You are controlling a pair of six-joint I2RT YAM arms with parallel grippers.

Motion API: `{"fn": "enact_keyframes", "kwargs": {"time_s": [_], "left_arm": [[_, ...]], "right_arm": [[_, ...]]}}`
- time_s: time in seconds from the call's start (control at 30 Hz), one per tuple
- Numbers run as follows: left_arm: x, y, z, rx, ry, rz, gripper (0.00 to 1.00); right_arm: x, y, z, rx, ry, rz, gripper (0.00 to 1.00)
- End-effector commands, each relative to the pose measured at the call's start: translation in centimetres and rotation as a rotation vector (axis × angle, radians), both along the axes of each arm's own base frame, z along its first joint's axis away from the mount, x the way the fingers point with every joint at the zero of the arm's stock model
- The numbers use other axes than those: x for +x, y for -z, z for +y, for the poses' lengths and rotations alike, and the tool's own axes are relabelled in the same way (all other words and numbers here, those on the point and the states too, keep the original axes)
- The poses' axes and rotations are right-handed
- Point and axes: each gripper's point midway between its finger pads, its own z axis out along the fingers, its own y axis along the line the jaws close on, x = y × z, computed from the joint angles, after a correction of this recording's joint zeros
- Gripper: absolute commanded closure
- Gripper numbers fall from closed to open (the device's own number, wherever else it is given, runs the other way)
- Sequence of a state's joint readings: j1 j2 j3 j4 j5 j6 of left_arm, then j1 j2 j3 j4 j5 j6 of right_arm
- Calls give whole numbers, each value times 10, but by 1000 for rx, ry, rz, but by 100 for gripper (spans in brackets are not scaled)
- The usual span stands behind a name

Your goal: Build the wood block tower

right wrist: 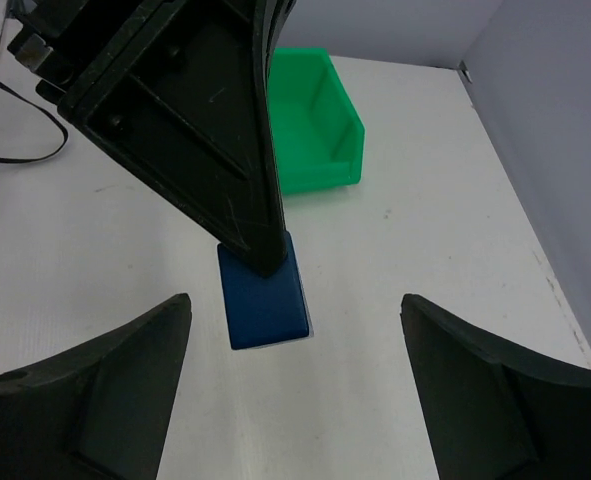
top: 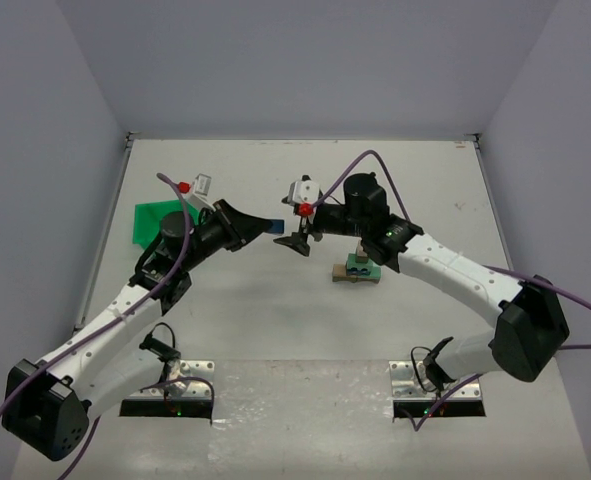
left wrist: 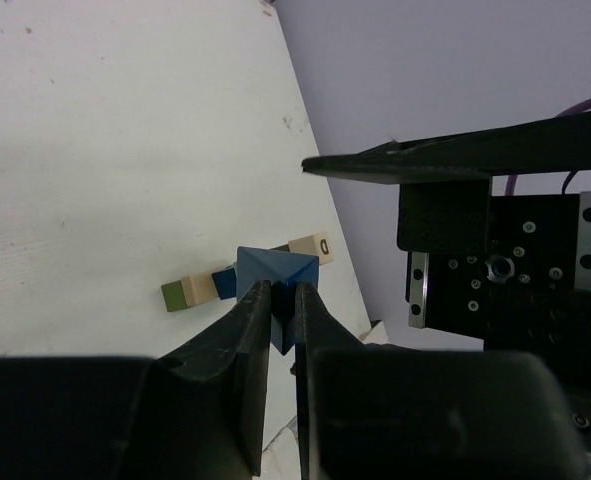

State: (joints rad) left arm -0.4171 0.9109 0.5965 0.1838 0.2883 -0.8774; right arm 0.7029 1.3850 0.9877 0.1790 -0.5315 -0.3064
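My left gripper (top: 265,228) is shut on a blue wedge-shaped block (top: 276,228), held in the air over the table's middle. In the left wrist view its fingertips (left wrist: 258,300) pinch the blue block (left wrist: 275,275). My right gripper (top: 297,241) faces it from the right, open, its jaws on either side of the space just short of the blue block (right wrist: 263,300). The wood block tower (top: 358,268) stands on the table under the right arm, with a tan bar at the base and a green block above it, partly hidden by the arm. The tower (left wrist: 203,290) also shows behind the held block.
A green plastic bin (top: 155,222) sits at the left behind the left arm, and the bin (right wrist: 315,120) also shows beyond the left gripper in the right wrist view. Grey walls close the table on three sides. One right finger (left wrist: 455,160) crosses the left wrist view.
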Motion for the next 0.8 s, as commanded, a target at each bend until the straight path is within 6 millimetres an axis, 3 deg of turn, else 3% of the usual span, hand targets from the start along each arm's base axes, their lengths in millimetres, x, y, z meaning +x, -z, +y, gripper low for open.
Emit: {"fn": "enact_keyframes", "kwargs": {"time_s": [0.0,0.13,0.33,0.47,0.6,0.63,0.77], "left_arm": [[-4,-20,0,-23,17,-79,100],[-4,-19,1,-19,9,-80,100],[-6,-21,1,-22,12,-90,100],[-7,-21,1,-27,17,-95,100],[-8,-22,1,-29,20,-98,100],[-9,-22,1,-32,21,-102,100],[-5,-17,3,-20,-3,-74,100]], "right_arm": [[0,-17,9,18,-25,-11,19],[-5,-14,12,3,-60,-16,29],[-4,-12,12,1,-58,-19,59],[-5,-12,13,2,-72,-23,67],[-7,-13,13,4,-75,-22,81],[-8,-14,11,5,-72,-15,89],[-7,-20,7,30,-24,14,93]]}}
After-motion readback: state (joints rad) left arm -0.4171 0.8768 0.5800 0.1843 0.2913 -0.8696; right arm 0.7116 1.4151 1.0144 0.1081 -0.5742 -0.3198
